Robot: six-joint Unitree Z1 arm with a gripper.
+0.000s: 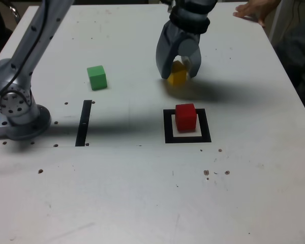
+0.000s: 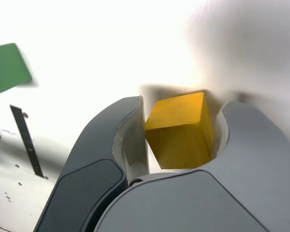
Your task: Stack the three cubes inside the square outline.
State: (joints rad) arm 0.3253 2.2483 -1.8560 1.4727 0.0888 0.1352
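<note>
My gripper (image 1: 178, 72) reaches down at the back middle of the white table in the exterior view, its jaws closed against two opposite sides of the yellow cube (image 1: 177, 78). The wrist view shows the same gripper (image 2: 182, 110) with the yellow cube (image 2: 181, 137) turned slightly between the grey fingers (image 2: 130, 140). The cube sits at or barely above the table. In front of it, the red cube (image 1: 185, 117) stands inside the black square outline (image 1: 169, 127). The green cube (image 1: 97, 77) (image 2: 7, 67) lies apart, toward the exterior view's left.
A thin black strip (image 1: 84, 123) (image 2: 26, 140) lies on the table near the arm's base (image 1: 18, 112) at the exterior view's left. A person's hand (image 1: 254, 11) rests at the far right corner. Small screw holes dot the tabletop.
</note>
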